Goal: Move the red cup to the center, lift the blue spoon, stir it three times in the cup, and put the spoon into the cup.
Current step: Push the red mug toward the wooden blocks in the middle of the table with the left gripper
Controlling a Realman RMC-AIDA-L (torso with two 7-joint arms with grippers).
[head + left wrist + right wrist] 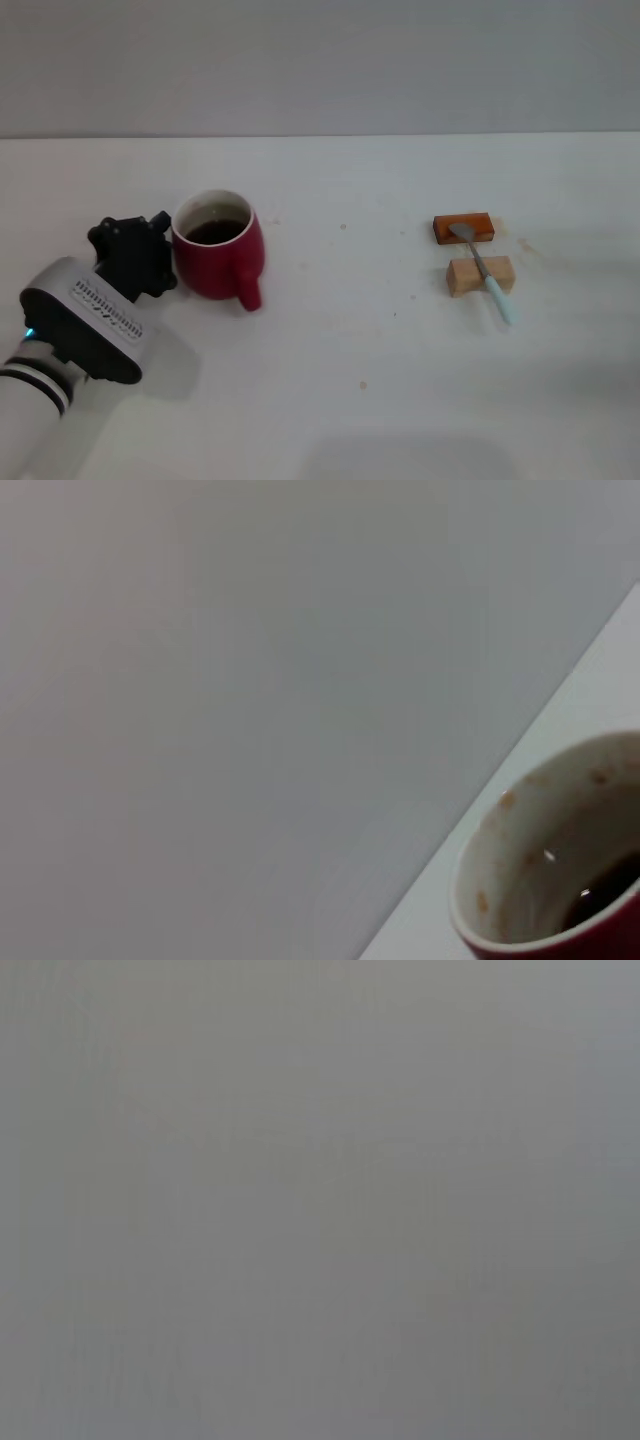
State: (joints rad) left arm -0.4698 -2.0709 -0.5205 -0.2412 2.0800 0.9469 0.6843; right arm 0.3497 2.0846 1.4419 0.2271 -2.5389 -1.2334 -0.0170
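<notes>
The red cup (218, 256) stands on the white table at the left, with dark liquid inside and its handle (247, 290) turned toward the front. My left gripper (158, 250) is right against the cup's left side. The left wrist view shows the cup's white inner wall and rim (540, 880) close by. The blue spoon (483, 270) lies at the right, its metal bowl on an orange-brown block (463, 228) and its neck across a light wooden block (480, 276), with the pale blue handle pointing to the front. My right gripper is out of view.
The white table (350, 340) runs back to a grey wall. The two blocks lie close together at the right. The right wrist view shows only plain grey.
</notes>
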